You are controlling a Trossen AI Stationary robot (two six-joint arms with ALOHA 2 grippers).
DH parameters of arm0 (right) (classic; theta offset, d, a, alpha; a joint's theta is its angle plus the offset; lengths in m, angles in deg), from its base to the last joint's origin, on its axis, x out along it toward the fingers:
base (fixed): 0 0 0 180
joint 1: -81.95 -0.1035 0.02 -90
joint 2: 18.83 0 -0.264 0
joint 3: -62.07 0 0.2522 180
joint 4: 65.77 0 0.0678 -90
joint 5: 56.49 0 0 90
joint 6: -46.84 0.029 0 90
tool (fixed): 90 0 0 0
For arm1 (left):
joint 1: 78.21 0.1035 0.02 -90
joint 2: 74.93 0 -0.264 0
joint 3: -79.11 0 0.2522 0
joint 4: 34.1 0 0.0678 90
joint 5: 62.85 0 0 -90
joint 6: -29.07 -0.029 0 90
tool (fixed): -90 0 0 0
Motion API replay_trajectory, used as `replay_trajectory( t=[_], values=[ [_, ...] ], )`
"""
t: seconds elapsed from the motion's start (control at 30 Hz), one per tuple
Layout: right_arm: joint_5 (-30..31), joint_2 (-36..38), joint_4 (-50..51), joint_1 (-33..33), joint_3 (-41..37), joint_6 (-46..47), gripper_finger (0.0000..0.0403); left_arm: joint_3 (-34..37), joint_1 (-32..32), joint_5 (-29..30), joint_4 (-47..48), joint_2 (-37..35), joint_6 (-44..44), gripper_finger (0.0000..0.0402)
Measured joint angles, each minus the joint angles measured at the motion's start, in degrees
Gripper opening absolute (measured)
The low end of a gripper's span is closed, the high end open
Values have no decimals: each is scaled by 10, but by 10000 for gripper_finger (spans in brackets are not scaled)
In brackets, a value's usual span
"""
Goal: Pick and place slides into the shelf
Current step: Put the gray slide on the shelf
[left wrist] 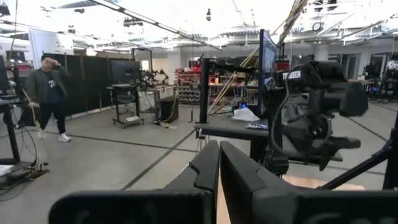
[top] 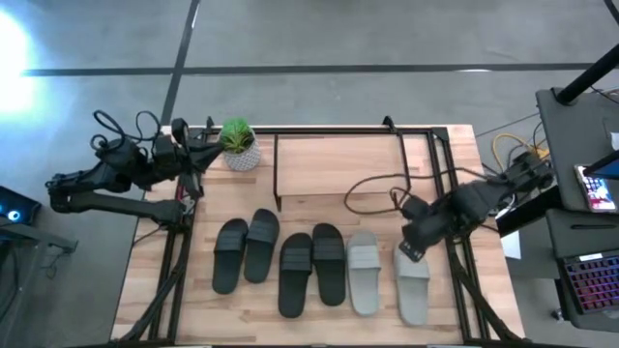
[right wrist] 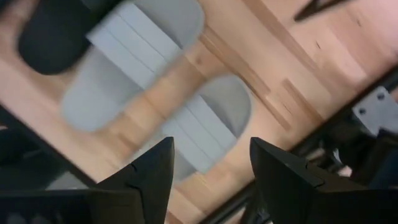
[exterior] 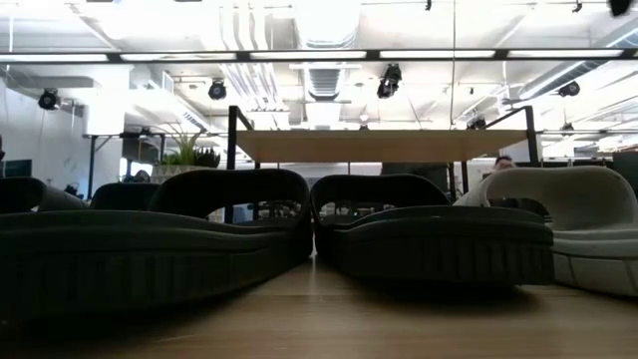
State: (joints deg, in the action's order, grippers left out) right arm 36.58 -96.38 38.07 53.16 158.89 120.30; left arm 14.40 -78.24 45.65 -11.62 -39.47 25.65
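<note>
Six slides lie sole-down in a row on the table: two black pairs and a light grey pair. The shelf stands behind them near the far edge; in the low view its board top shows above the black slides. My right gripper hovers open above the far end of the rightmost grey slide, which shows between its fingers in the right wrist view. My left gripper is shut and waits at the table's far left corner.
A small potted plant stands left of the shelf, close to the left gripper. A dark cable loops across the shelf's right part to the right arm. Black frame rails run along both table sides. A person walks far off.
</note>
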Motion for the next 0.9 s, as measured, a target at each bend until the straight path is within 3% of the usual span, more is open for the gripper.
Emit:
replay_trajectory(
  t=[0.23,0.43,0.53,0.7,0.83,0.9],
  values=[
    [-11,-43,-1,-72,-64,70,201,8,0,0,2,6,0,0],
    [-86,-92,0,-134,-101,226,201,9,0,0,9,22,0,0],
    [-64,-118,0,-171,-101,314,201,9,0,0,9,27,0,0],
    [-43,-165,-20,-220,-85,374,201,9,0,0,9,37,0,0],
    [-18,-162,-46,-250,-70,575,201,9,0,-2,9,46,1,0],
    [-17,-157,-62,-250,-60,594,201,9,0,-2,7,49,1,0]
  ],
)
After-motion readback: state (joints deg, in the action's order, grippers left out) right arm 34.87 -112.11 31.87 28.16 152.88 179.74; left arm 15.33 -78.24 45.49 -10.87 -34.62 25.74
